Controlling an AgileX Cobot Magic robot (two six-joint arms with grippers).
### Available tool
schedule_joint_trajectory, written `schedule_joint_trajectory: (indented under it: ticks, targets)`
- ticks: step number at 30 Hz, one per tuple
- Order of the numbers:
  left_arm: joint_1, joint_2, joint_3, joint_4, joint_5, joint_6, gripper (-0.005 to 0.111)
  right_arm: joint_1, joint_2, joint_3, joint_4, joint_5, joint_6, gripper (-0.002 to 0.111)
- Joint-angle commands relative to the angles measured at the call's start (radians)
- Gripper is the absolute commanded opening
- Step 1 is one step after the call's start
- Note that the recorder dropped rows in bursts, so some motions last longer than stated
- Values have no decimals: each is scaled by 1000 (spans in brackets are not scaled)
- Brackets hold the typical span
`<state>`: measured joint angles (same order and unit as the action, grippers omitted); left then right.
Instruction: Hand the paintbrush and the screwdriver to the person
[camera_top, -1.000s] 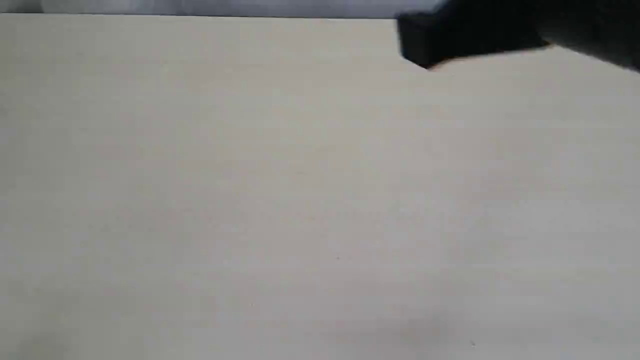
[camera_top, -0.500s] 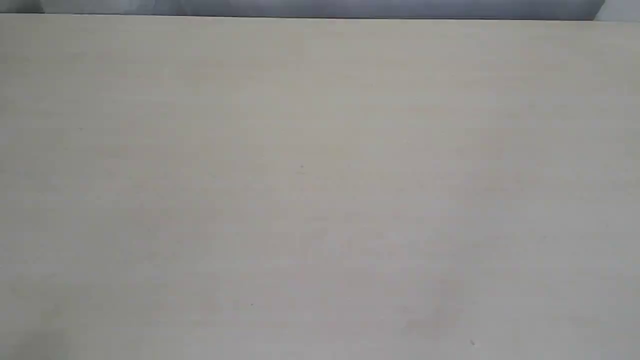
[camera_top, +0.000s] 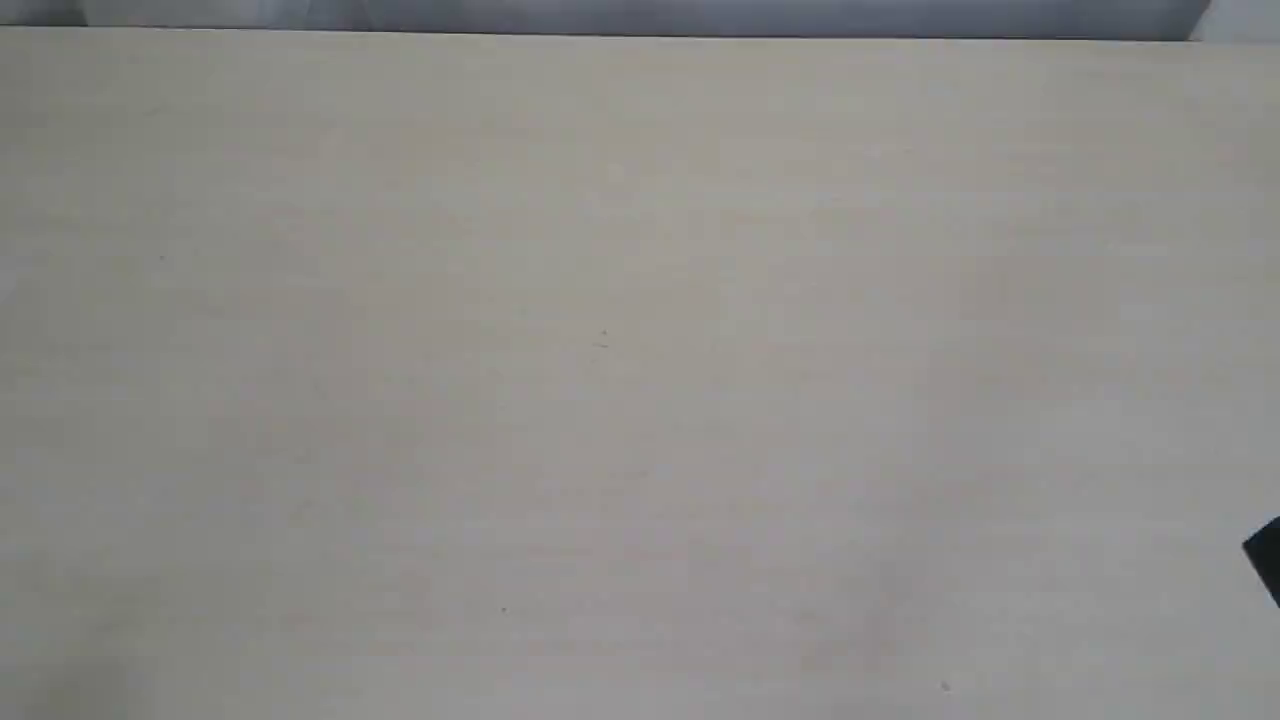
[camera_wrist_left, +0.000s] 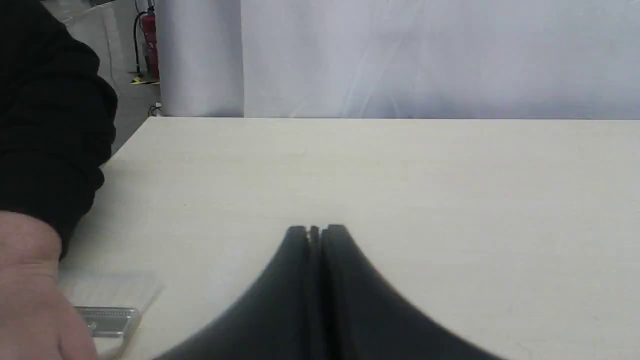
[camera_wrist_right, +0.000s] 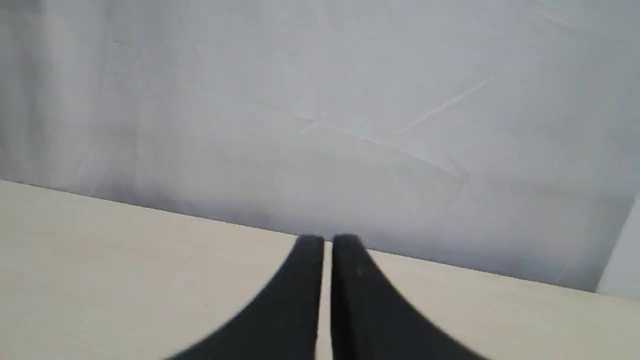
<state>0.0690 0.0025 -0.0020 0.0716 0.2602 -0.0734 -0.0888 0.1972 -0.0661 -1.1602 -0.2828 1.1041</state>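
In the left wrist view the person's bare hand (camera_wrist_left: 27, 300), in a black sleeve (camera_wrist_left: 50, 125), rests on the paintbrush (camera_wrist_left: 107, 320) on the table. Only the brush's shiny ferrule and pale bristles show; its handle is under the hand. My left gripper (camera_wrist_left: 316, 230) is shut and empty, apart from the brush and off to its side. My right gripper (camera_wrist_right: 327, 241) is shut with nothing in it, its tips pointing towards the table's far edge. The screwdriver is out of view. The exterior view shows neither tool.
The pale table (camera_top: 600, 350) fills the exterior view, with a black corner (camera_top: 1265, 560) poking in at the right edge. A white curtain (camera_wrist_right: 350, 125) hangs behind the table. A red fire extinguisher (camera_wrist_left: 151, 45) stands on the floor beyond the table's corner.
A large black shape at the exterior view's upper right a second ago has gone. A small black corner has now entered low at the right edge.
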Motion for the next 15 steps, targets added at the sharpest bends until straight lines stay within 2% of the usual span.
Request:
schedule_joint_trajectory:
  ticks: [1,15]
  targets:
    - [-6,-2,2,-4,-8,-2,0,-75,-58,64,-7,-41,-13,5]
    - [-6,-2,2,-2,-10,-2,0,-83,-83,66,-7,73,17,5]
